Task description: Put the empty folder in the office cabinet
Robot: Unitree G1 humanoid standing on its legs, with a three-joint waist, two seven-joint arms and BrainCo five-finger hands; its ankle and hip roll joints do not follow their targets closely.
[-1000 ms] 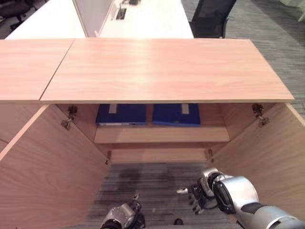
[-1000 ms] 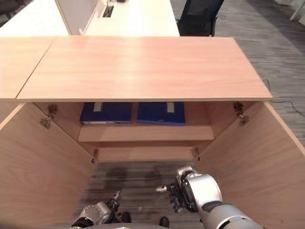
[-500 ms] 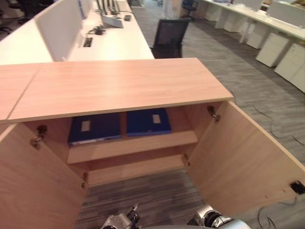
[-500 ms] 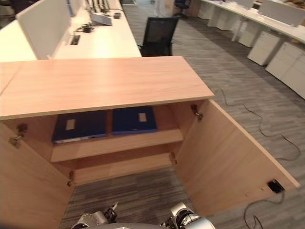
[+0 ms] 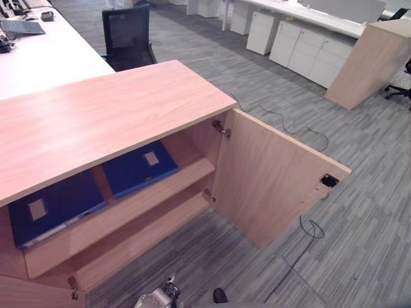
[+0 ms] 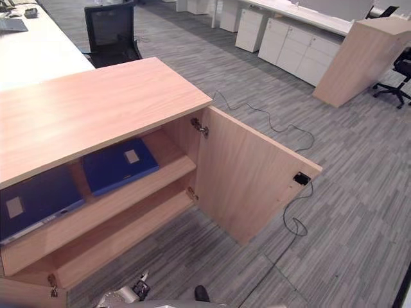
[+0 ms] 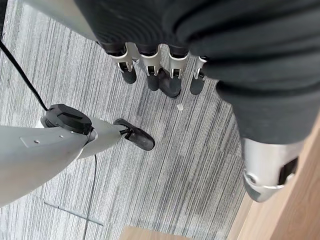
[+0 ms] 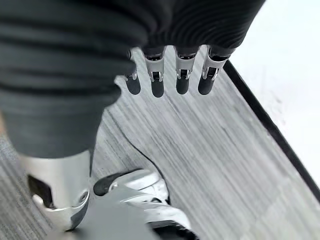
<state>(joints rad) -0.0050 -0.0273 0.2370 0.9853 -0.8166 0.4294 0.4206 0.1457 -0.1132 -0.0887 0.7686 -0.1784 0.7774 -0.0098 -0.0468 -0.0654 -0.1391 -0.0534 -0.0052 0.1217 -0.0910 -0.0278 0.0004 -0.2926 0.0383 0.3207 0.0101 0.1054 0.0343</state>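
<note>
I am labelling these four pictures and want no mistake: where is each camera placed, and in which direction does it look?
Left eye view: on the head, looking down at the open cabinet and two blue folders.
Right eye view: beside it, sharing the cabinet door and grey carpet.
Left wrist view: on the left arm, looking along the left hand to the carpet.
Right wrist view: on the right arm, looking past the right hand to the carpet.

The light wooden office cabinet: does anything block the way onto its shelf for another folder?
Nothing visible does. The light wooden cabinet has its right door swung wide open. Two dark blue folders lie flat on the shelf, whose front strip is bare.
</note>
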